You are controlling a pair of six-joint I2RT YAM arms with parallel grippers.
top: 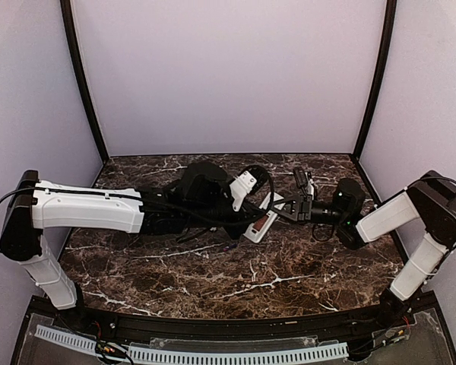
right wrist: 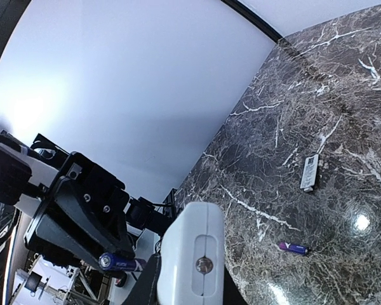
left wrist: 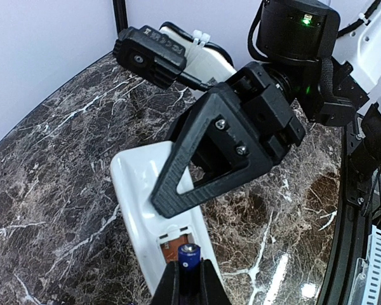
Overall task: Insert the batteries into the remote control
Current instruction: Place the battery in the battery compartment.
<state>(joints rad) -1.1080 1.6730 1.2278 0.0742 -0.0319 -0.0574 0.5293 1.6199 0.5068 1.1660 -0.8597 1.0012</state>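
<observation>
While the left tool [left wrist: 189, 278] pinches a battery [left wrist: 189, 256], the right tool [right wrist: 189, 287] clamps the remote control [left wrist: 134, 190].

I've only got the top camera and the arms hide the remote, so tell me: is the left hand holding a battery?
Observer: Yes, the left hand pinches a battery right at the remote control's open bay.
Operator: What's steadying the remote?
Observer: The right hand clamps it, one finger lying across the bay side.
Operator: And the other battery?
Observer: The second battery lies loose on the table, apart from a small white piece.
</observation>
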